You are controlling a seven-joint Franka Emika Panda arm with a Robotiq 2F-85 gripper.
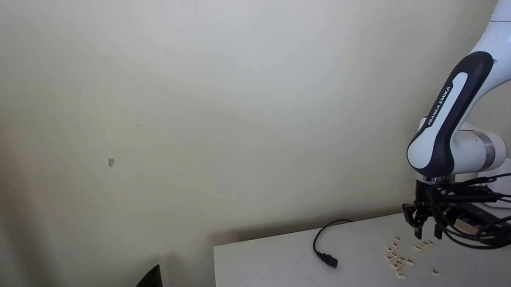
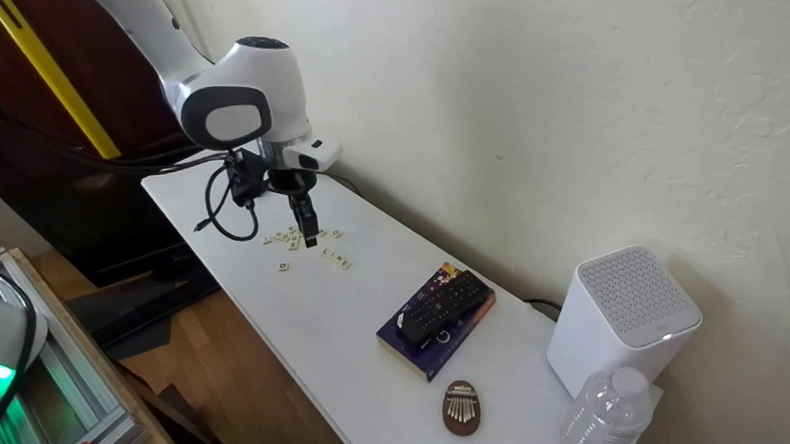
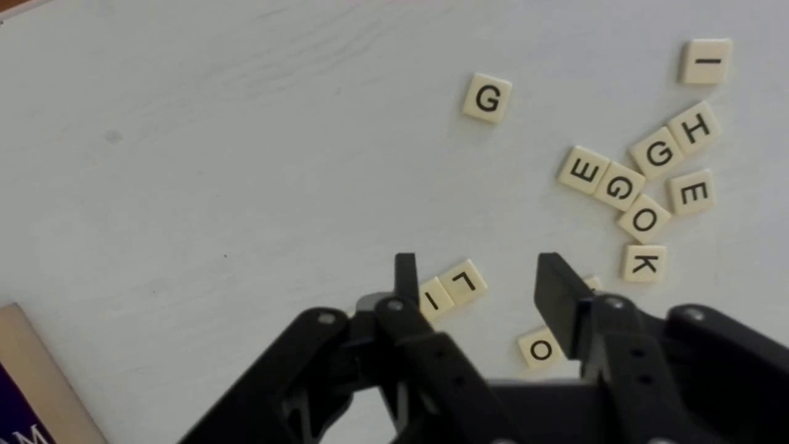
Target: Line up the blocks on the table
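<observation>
The blocks are small pale tan letter tiles on the off-white table (image 1: pixel 260 266) (image 2: pixel 304 330) (image 3: pixel 216 185). A slanted row reading LINE (image 2: pixel 336 258) lies together; its L tile (image 3: pixel 463 282) and I tile (image 3: pixel 434 300) show in the wrist view, the rest is behind a finger. A lone G tile (image 3: pixel 487 98) (image 2: pixel 283 267) (image 1: pixel 435 272) lies apart. Several tiles form a loose cluster, among them a K tile (image 3: pixel 644 264). An O tile (image 3: pixel 540 349) is partly behind the right-hand finger. My gripper (image 3: pixel 474 271) (image 1: pixel 428 233) (image 2: pixel 309 240) is open and empty, raised above the tiles.
A black cable (image 1: pixel 327 260) lies on the table. In an exterior view a dark blue book (image 2: pixel 413 345) bears a black remote (image 2: pixel 442 307). A small brown thumb piano (image 2: pixel 461 408), a white speaker (image 2: pixel 618 317) and a clear bottle (image 2: pixel 608 414) stand farther along. Loose cables (image 1: pixel 475 237) hang by the gripper.
</observation>
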